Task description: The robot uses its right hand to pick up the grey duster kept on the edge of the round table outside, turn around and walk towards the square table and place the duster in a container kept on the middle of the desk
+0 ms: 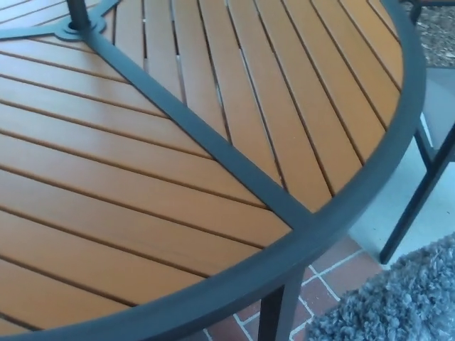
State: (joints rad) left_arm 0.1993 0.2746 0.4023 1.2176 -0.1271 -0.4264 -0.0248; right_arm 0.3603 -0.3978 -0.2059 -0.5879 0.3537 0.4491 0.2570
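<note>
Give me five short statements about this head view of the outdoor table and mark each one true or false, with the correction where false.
1. The round table has orange-brown wooden slats in a dark metal frame. True.
2. The fluffy grey duster lies in the middle of the table top. False: it shows at the lower right, off the table's rim.
3. Both robot hands are in the picture. False: neither hand shows.
4. Red brick paving shows below the table's rim. True.
5. A dark metal spoke runs from the hub at upper left to the rim. True.
</note>
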